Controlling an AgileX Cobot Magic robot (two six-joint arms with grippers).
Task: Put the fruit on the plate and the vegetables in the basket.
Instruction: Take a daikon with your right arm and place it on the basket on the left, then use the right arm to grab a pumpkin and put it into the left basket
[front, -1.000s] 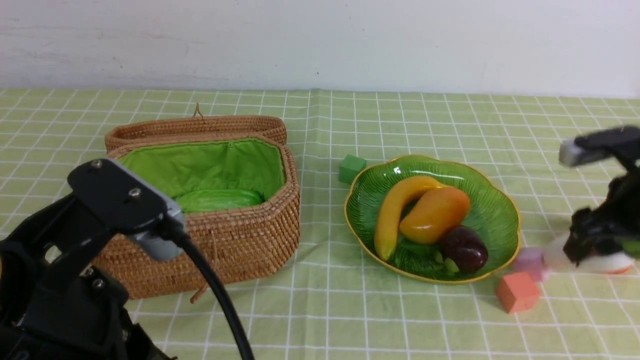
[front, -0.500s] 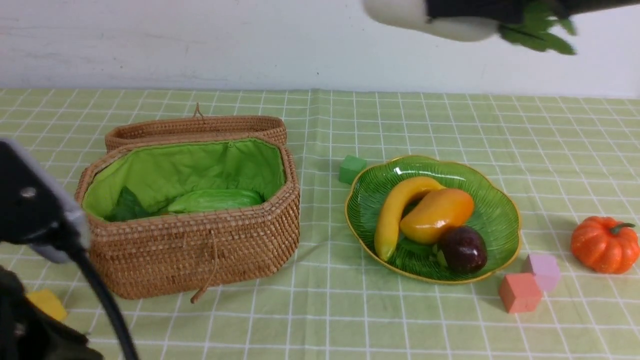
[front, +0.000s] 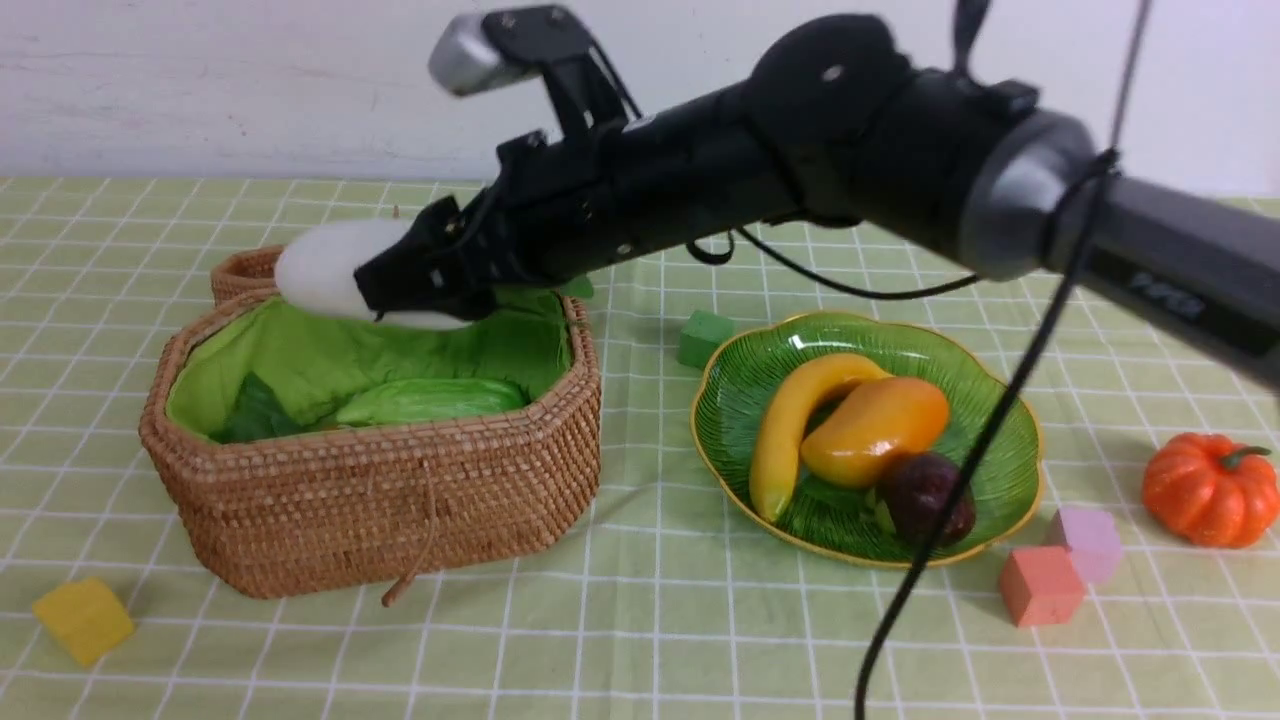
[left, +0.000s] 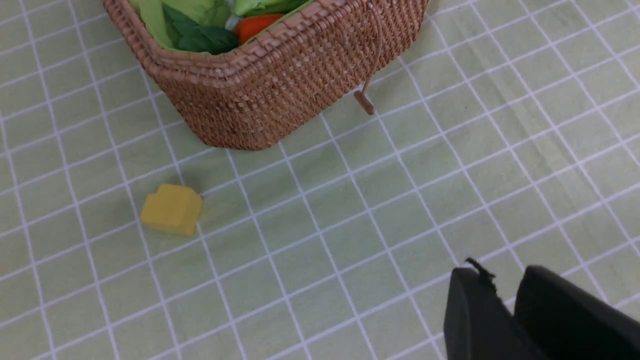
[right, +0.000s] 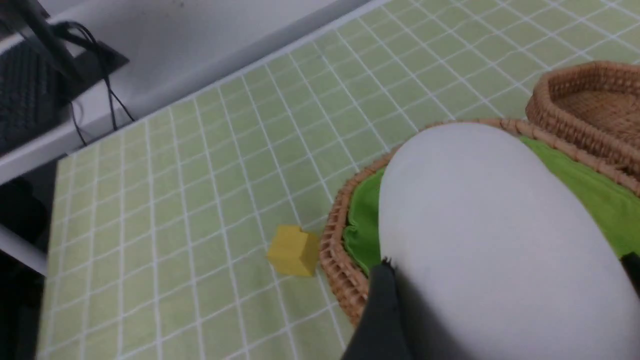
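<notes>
Reaching across the table (front: 620, 640), the right arm (front: 690, 170) has its tool (right: 505, 285) spread wide, gripping the white radish (front: 340, 270) above the basket (front: 370, 510). How far the left tool (left: 505, 287) is open, I cannot tell. The basket holds the cucumber (front: 430, 400); the plate (front: 990, 470), the banana (front: 785, 430), mango (front: 880, 430) and purple fruit (front: 920, 495). The pumpkin (front: 1210, 490) sits on the table.

Glossy black robot arm (front: 680, 180) with silver screws, a pale grey joint ring, dangling black cables and faint lettering.
</notes>
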